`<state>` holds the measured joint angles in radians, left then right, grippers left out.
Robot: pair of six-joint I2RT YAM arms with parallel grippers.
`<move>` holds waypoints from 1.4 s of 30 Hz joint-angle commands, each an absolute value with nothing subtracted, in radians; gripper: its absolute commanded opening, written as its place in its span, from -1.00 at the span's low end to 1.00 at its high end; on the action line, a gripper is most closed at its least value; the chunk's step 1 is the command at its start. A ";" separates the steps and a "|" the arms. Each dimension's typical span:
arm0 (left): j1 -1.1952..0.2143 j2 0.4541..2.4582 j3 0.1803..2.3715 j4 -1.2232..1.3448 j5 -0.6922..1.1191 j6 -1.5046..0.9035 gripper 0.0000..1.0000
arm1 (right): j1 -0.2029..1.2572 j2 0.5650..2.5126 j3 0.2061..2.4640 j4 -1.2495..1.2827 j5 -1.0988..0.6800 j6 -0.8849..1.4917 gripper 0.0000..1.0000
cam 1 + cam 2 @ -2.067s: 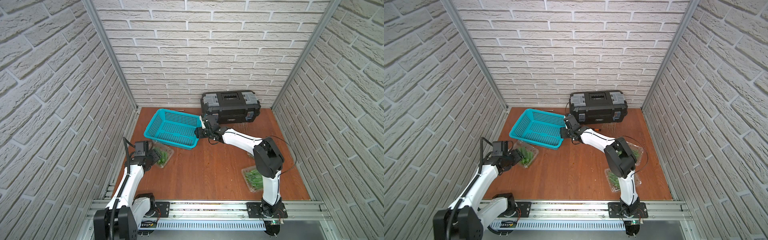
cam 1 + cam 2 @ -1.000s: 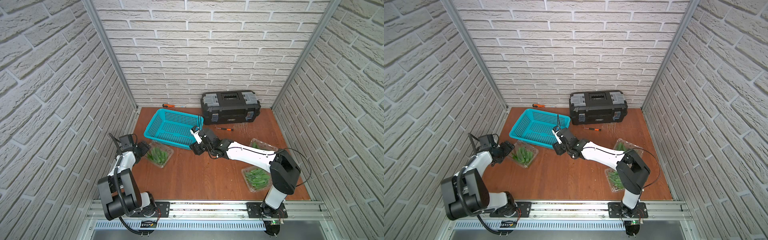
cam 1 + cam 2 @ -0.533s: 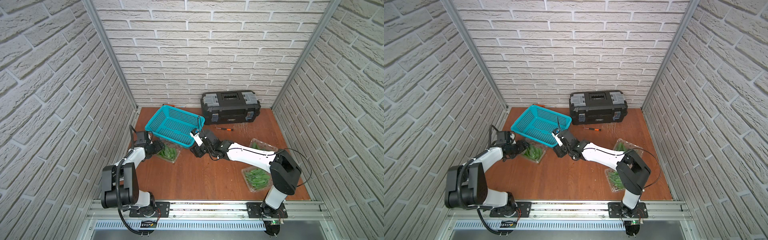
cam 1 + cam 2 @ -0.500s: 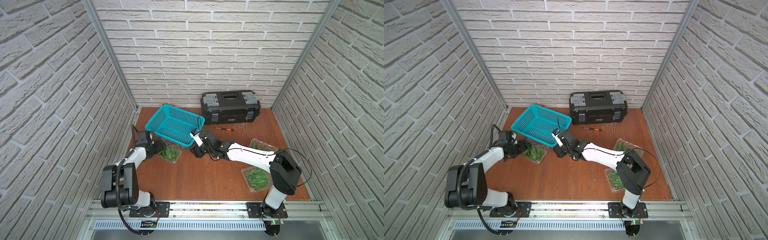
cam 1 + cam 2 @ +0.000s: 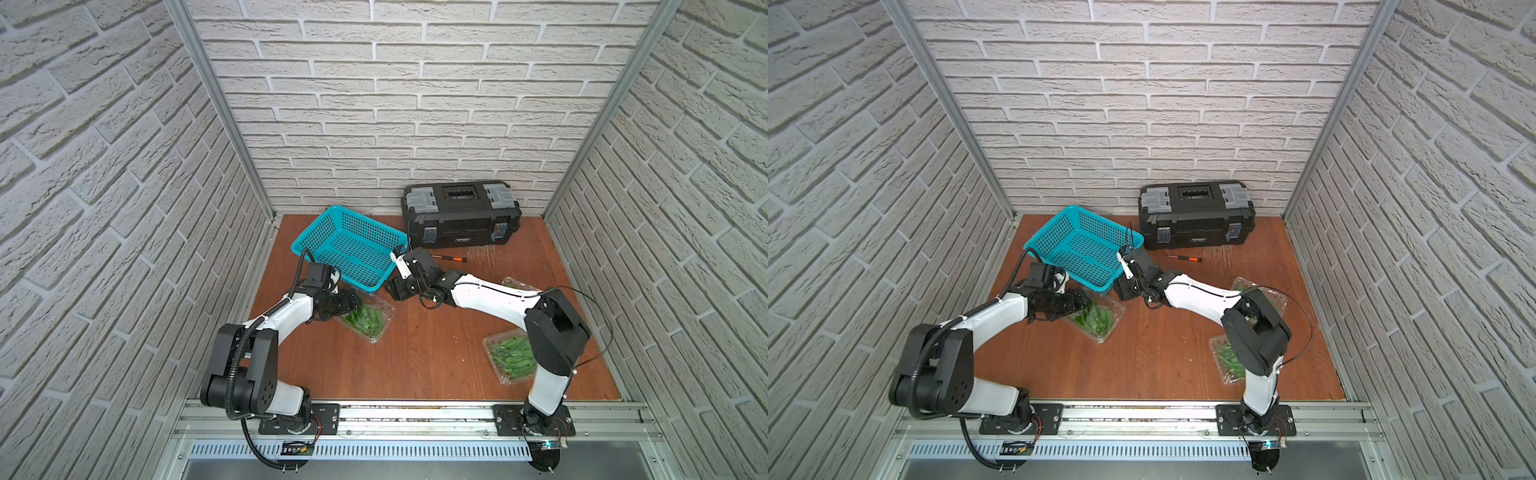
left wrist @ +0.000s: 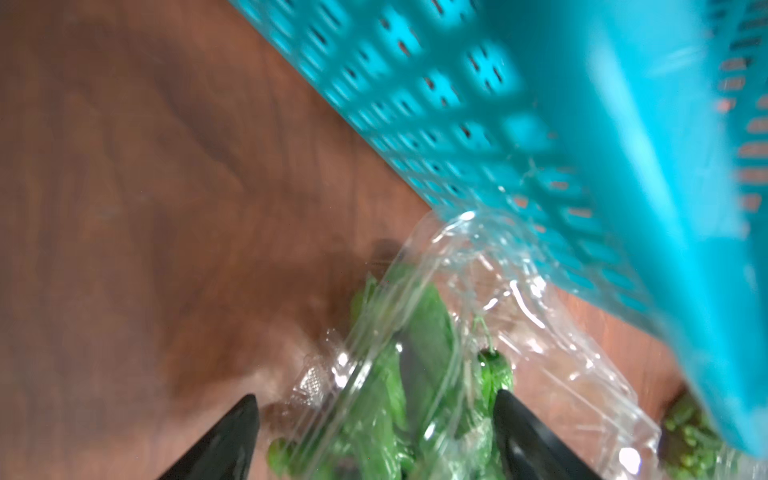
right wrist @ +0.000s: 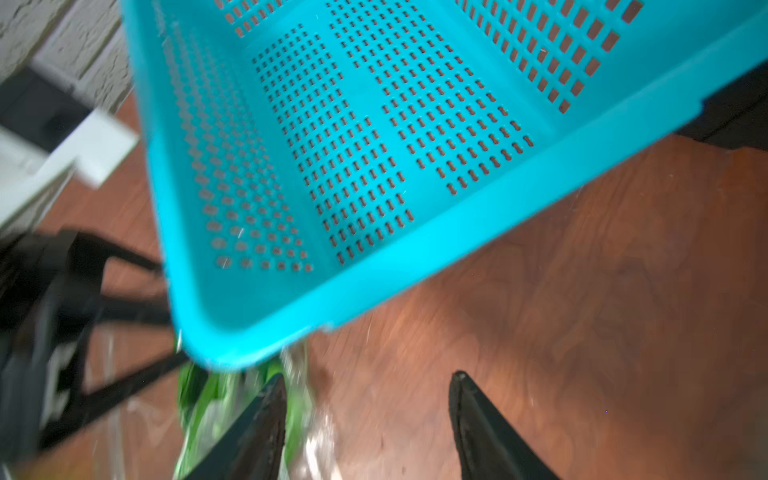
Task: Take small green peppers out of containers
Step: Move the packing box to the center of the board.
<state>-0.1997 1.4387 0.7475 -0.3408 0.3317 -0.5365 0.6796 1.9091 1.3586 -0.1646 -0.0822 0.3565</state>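
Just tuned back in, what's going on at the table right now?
Both arms are at the clamshell container beside the teal basket. The left gripper straddles its edge with open fingers; the right gripper hangs open by its other end, gripping nothing. Its green peppers are inside, the basket is empty, and two more containers lie further right.

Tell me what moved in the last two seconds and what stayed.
The left container of peppers slid toward the centre with the left gripper, whose open fingers straddle its end. The teal basket turned; its near edge now overhangs that container. The right gripper left the basket's rim and drew back toward the front, open. The toolbox, front-right container and back-right container stayed put.
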 commanded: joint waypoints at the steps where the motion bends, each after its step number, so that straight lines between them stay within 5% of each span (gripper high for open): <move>1: -0.234 1.464 0.755 -0.426 0.346 -0.474 0.73 | 0.647 1.995 1.448 -0.140 -0.177 0.398 0.26; 6: -0.296 1.486 0.769 -0.404 0.405 -0.442 0.73 | 0.624 2.037 1.478 -0.097 -0.265 0.391 0.25; 18: -0.369 1.636 0.924 -0.325 0.487 -0.405 0.73 | 0.594 1.783 1.124 -0.068 -0.299 0.400 0.22; 30: -0.446 1.932 1.327 -0.349 0.501 -0.411 0.76 | 0.567 1.739 1.067 -0.066 -0.408 0.427 -0.15; 37: -0.453 1.887 1.319 -0.431 0.424 -0.378 0.83 | 0.531 1.704 1.016 -0.013 -0.422 0.487 -0.30; 42: -0.453 1.792 1.242 -0.489 0.430 -0.349 0.89 | 0.498 1.690 0.998 -0.004 -0.427 0.509 -0.19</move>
<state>-0.4477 1.8675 1.2747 -0.4335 0.4419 -0.3767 0.5125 1.7370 1.0088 -0.0628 -0.3943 0.4854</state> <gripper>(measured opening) 0.943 0.397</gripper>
